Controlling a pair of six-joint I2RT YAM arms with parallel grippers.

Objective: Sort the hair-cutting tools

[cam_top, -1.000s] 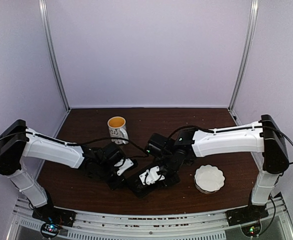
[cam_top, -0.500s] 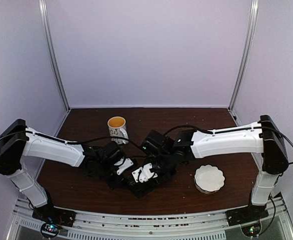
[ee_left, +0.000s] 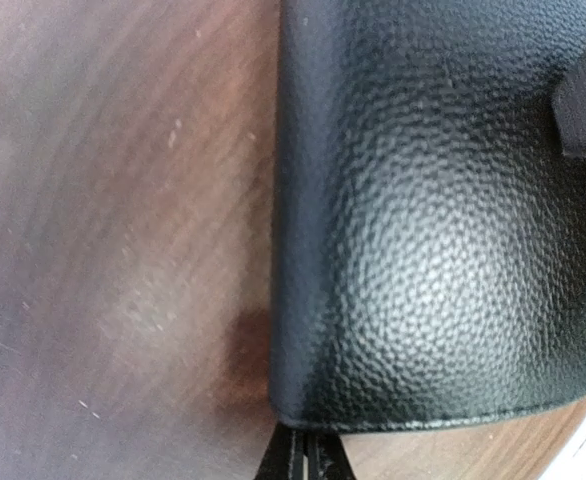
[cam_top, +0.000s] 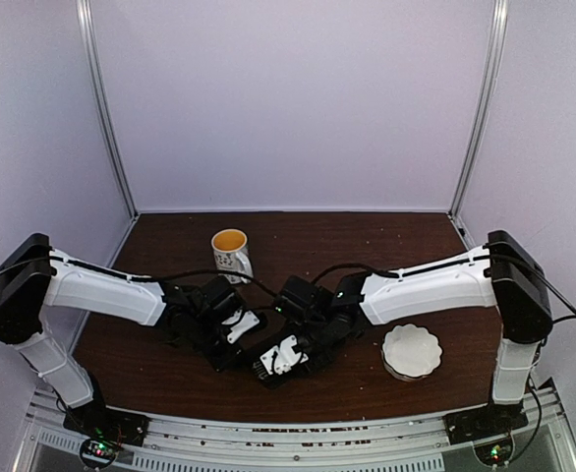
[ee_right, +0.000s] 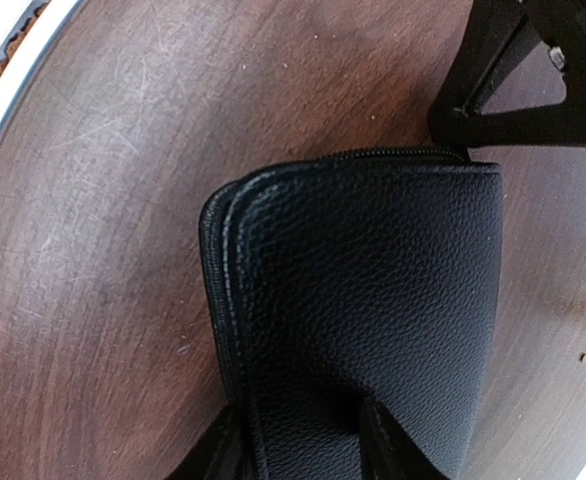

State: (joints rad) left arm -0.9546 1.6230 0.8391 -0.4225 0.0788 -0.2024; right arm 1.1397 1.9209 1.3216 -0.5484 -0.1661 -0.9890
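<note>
The hair-cutting tools are out of view. A black zip case (ee_right: 373,290) lies on the brown table between both arms, with its zip edge running down its left side. My right gripper (ee_right: 303,445) is open over the case, one finger on each side of its zip edge. In the left wrist view the case (ee_left: 433,230) fills the right half. My left gripper (ee_left: 308,462) is shut, its tips pressed together right at the case's near edge; whether they pinch anything is hidden. From above, the left gripper (cam_top: 231,337) and the right gripper (cam_top: 280,356) meet over the case (cam_top: 260,372).
A white patterned mug (cam_top: 231,254) stands behind the grippers at the centre left. A white scalloped dish (cam_top: 412,351) sits on the right, near the right arm's forearm. The table's front rail (cam_top: 298,431) runs close below the case.
The right arm has swung left and toward the front edge. The left arm has barely moved.
</note>
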